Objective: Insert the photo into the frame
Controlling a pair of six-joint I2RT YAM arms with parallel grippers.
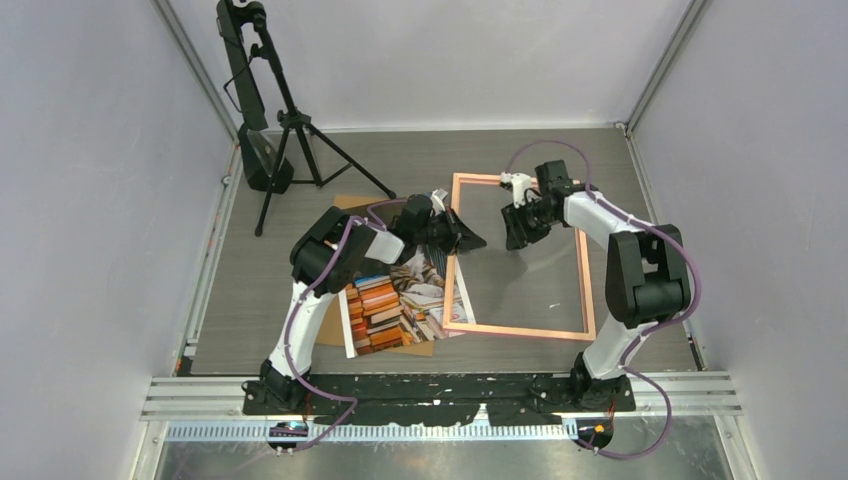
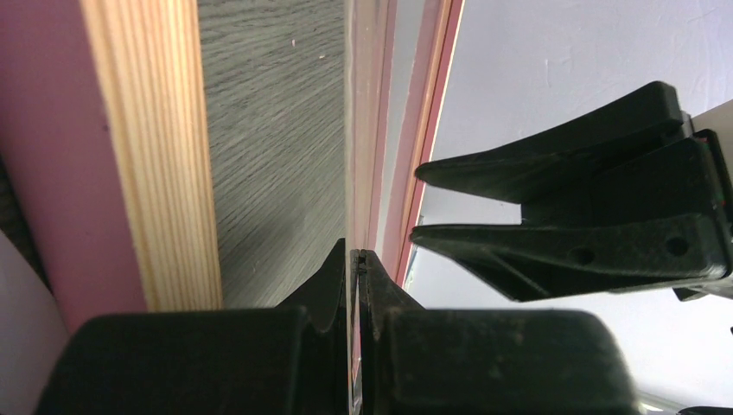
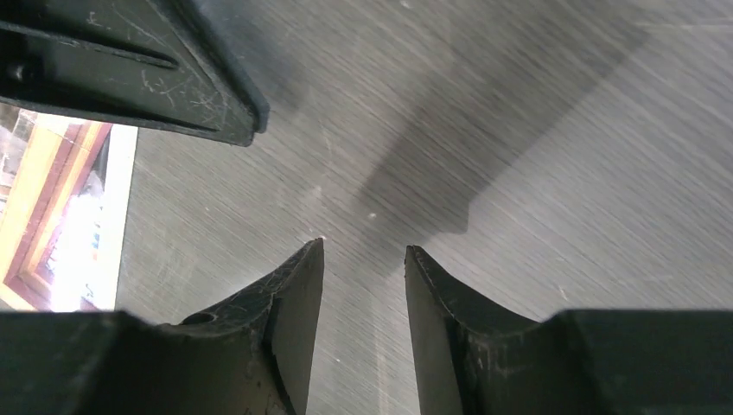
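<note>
The photo (image 1: 395, 305), a cat among stacked books, lies left of the salmon-pink frame (image 1: 520, 331), with its right edge under the frame's left rail. My left gripper (image 1: 466, 238) is shut on the edge of a clear sheet. In the left wrist view the thin sheet (image 2: 367, 130) runs edge-on out of the closed left gripper (image 2: 356, 255), beside a frame rail (image 2: 156, 147). My right gripper (image 1: 516, 232) is open and empty, hovering over bare table inside the frame. The right wrist view shows the right gripper (image 3: 363, 251) over grey tabletop and part of the photo (image 3: 69, 216).
A brown backing board (image 1: 345, 205) lies under the photo. A black tripod (image 1: 285, 120) stands at the back left. The right gripper's fingers (image 2: 562, 216) are close to the right of my left gripper. Grey walls enclose the table.
</note>
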